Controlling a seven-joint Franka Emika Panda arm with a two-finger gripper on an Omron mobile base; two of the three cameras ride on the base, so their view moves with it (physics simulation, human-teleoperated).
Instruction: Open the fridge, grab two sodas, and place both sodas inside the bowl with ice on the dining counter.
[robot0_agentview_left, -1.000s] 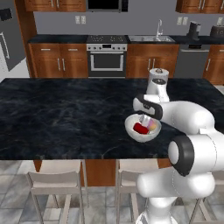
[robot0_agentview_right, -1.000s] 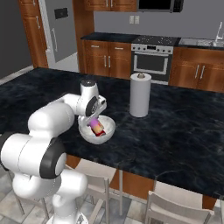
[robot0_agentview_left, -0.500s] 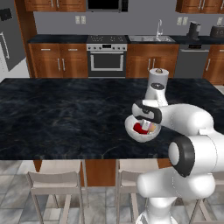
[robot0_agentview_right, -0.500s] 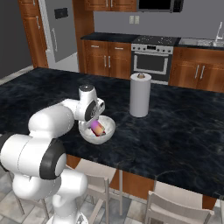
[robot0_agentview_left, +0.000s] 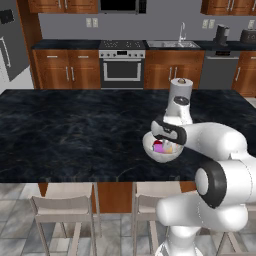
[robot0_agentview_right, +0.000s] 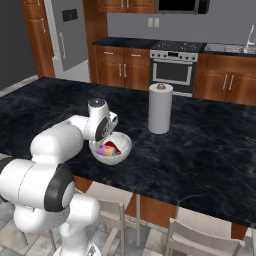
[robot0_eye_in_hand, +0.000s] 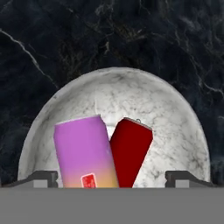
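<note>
On the dining counter, near its front edge, the bowl is seen holding both sodas, the purple can leaning against the red can. The gripper is spread wide around the purple can without pinching it, so a straight upward withdrawal is advised, lest a fingertip catch the can.

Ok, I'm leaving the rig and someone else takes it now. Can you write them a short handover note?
Tool: open, holding nothing, hanging just above the bowl.
Purple soda and red soda: both lying in the bowl, leaning against each other.
Bowl sits on the dining counter, near the paper towel roll.
Done: both sodas are in the bowl.
Left: lift the arm clear; nothing else appears to be pending.
</note>
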